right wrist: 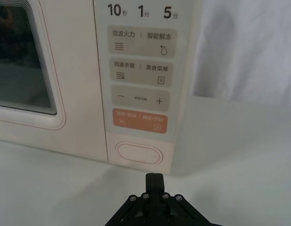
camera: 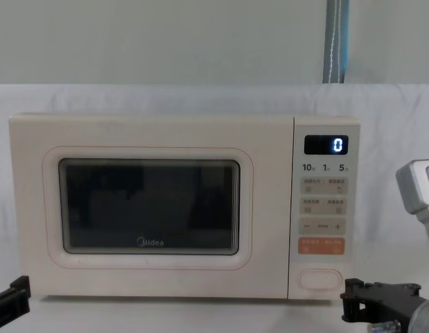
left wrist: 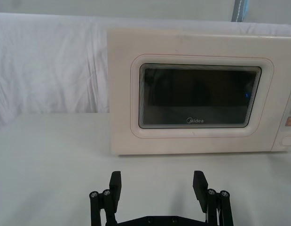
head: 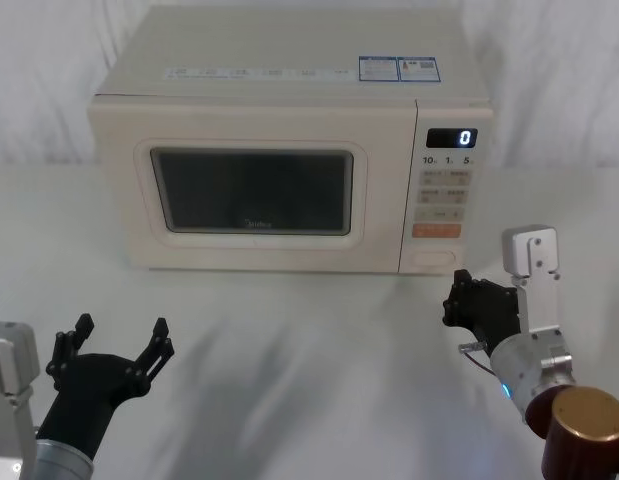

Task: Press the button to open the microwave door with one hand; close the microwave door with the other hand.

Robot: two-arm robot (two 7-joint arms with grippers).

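Standing on the white tabletop [head: 309,340], a cream microwave [head: 289,60] facing the robot. Closed flush, the microwave door [head: 119,200] with its dark window; interior behind the glass too dim to make out. Down the narrow control panel [head: 445,195], a lit display reading 0, rows of small pads, an orange button [head: 436,230], and lowest of all the button [head: 434,258], a pale oval outline barely readable in the head view. Sharper in the right wrist view: the button [right wrist: 139,153] straight beyond the jaws, near but not touching.

Low at the right, just in front of the panel's bottom corner, the right gripper [head: 459,298], jaws pressed together into one narrow tip, seen plainly in the right wrist view [right wrist: 154,178]. In the chest view, only its dark front end [camera: 353,300] beside the button [camera: 319,279], the rest cut off by the frame edge.

Well back from the door at the lower left, hovering over bare tabletop, the left gripper [head: 116,342], jaws spread wide. In the left wrist view [left wrist: 157,184], both fingers upright with the door [left wrist: 121,94] between and beyond them, the microwave's right edge cropped. In the chest view, just a black sliver of it [camera: 10,297] at the bottom left corner.
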